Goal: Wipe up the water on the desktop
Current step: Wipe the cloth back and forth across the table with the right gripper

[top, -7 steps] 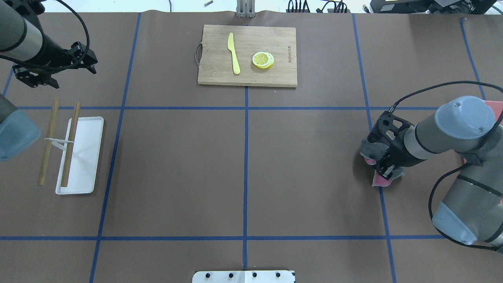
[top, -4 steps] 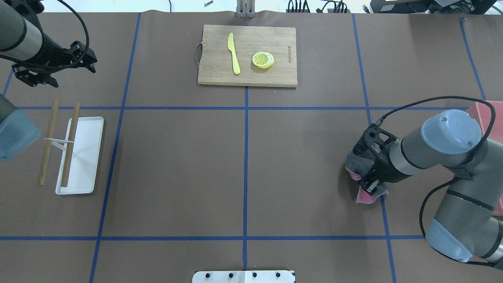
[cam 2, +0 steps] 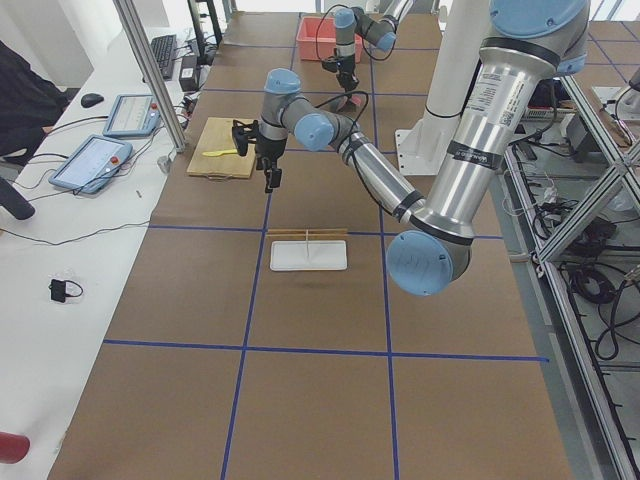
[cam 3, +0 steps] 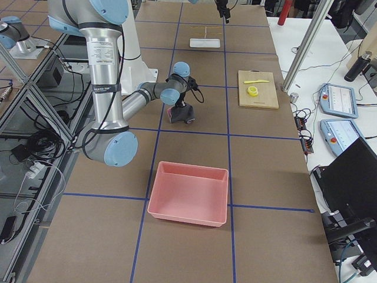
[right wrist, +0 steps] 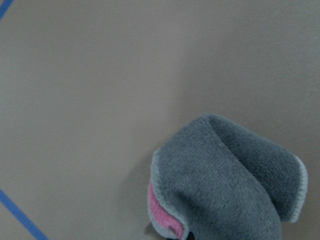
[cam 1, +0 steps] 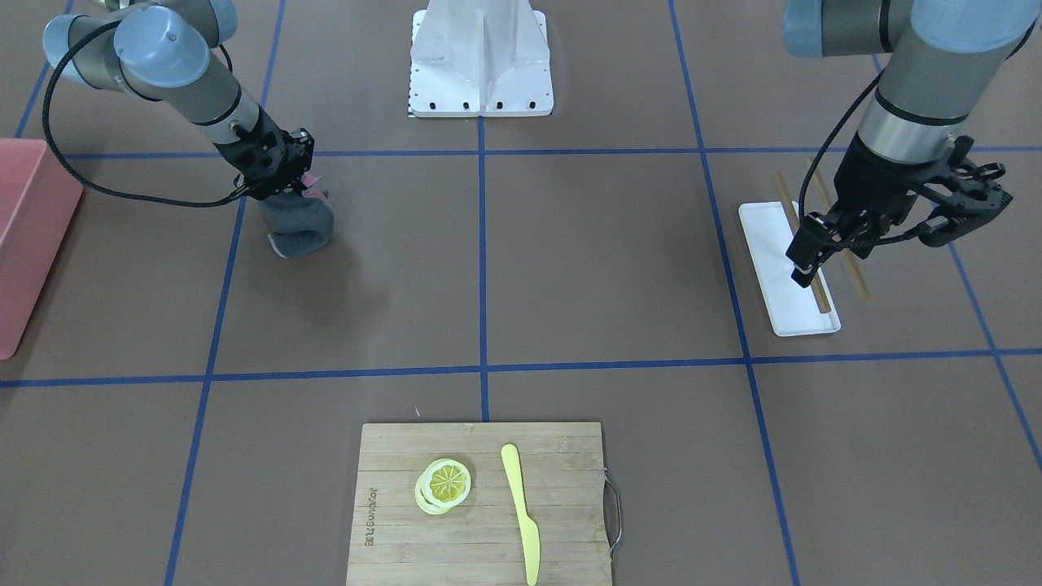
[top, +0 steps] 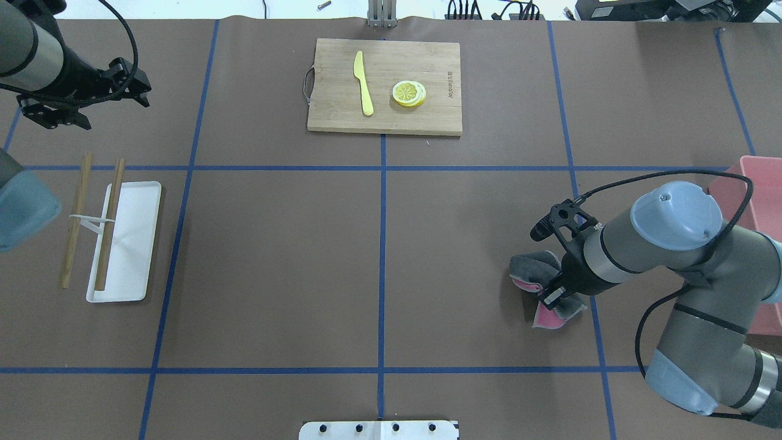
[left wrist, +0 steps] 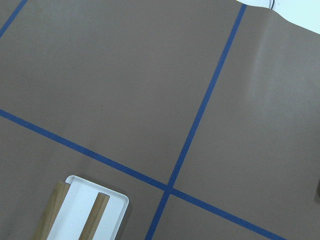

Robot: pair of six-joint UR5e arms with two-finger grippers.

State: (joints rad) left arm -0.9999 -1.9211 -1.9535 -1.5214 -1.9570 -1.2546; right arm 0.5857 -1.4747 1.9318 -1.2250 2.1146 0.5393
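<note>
The desktop [top: 275, 263] is brown with blue tape lines; I see no distinct water on it. My right gripper [top: 557, 288] is shut on a grey cloth with a pink underside [top: 530, 272] and presses it onto the desktop, right of centre. The cloth also shows in the front view [cam 1: 301, 229], below the gripper [cam 1: 281, 185], and fills the lower right of the right wrist view [right wrist: 225, 180]. My left gripper [top: 116, 113] hovers open and empty at the far left, on the right in the front view [cam 1: 883, 240].
A bamboo cutting board [top: 385, 116] with a yellow knife [top: 364, 82] and lemon slices [top: 409, 93] lies at the far middle. A white tray [top: 131, 244] with chopsticks [top: 110, 223] lies at the left. A pink bin [top: 754, 238] stands at the right edge.
My right gripper has dragged the cloth left and toward the robot's side of the desktop. My left gripper has shifted slightly away, farther from the tray.
</note>
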